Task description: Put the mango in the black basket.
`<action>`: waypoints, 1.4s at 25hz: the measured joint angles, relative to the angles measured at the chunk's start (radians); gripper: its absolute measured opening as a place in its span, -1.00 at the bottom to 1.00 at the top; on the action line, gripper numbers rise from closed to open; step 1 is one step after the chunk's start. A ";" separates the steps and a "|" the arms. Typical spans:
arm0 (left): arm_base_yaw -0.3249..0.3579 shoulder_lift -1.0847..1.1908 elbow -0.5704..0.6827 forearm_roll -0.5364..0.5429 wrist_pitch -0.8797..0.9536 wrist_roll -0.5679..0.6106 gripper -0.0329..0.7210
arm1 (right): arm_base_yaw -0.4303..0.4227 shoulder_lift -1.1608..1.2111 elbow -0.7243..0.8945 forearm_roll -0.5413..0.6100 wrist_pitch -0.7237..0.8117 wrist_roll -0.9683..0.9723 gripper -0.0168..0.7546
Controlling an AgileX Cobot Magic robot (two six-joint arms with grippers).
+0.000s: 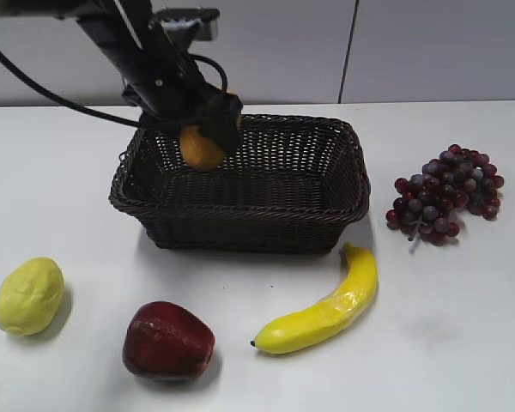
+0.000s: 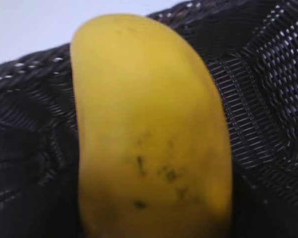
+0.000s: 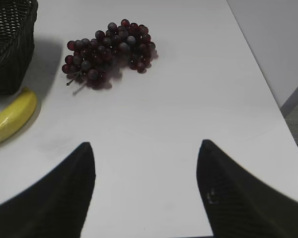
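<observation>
We read the scene from left to right. Well to the near left of the left gripper (image 1: 208,129) lie a pale yellow-green lumpy fruit (image 1: 28,295) and a dark red fruit (image 1: 167,341), both on the white table (image 1: 463,326).

The left gripper is clamped on the mango (image 1: 201,148) and holds it above the left rear part of the black basket (image 1: 240,225). In the exterior view the fruit hangs just beneath the gripper, inside the line of the braided rim but clear of the basket floor. In the left wrist view the mango (image 2: 149,134) fills the space between the fingers, which are themselves out of frame, with dark weave (image 2: 268,99) behind it on both sides.

We judge the task well advanced: the mango is lifted and carried over the basket; lowering and release are left.

The mango is a smooth, oblong, orange-yellow fruit, gently curved, with a few faint dark specks on its lower half.

Right of the fingers and nearer the camera, a banana (image 1: 326,309) lies just in front of the basket's right corner. Farther right sits a bunch of dark red grapes (image 1: 446,193).

The right gripper (image 3: 145,191) hovers over bare table with its two dark fingers (image 3: 238,193) spread apart and nothing between them; ahead and left of them lie the grapes (image 3: 109,52) and the banana tip (image 3: 12,116).
</observation>
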 joint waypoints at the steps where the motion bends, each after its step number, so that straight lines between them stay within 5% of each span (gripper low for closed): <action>1: -0.011 0.022 0.000 0.000 -0.006 0.000 0.60 | 0.000 0.000 0.000 0.000 0.000 0.000 0.34; 5: -0.028 0.089 0.000 0.001 -0.016 0.000 0.60 | 0.000 0.000 0.000 0.000 0.000 0.000 0.34; 8: -0.028 0.106 0.000 0.007 -0.016 0.000 0.82 | 0.000 0.000 0.000 0.000 0.000 0.000 0.34; 13: -0.028 0.078 -0.019 0.037 0.005 0.000 0.90 | 0.000 0.000 0.000 0.000 0.000 0.000 0.34; 21: -0.018 -0.163 -0.094 0.234 0.175 -0.026 0.89 | 0.000 0.000 0.000 0.000 0.000 0.000 0.34; 28: 0.047 -0.362 -0.099 0.430 0.430 -0.166 0.77 | 0.000 0.000 0.000 0.000 0.000 0.000 0.34; 35: 0.167 -0.527 0.086 0.445 0.434 -0.201 0.70 | 0.000 0.000 0.000 0.000 0.000 0.000 0.34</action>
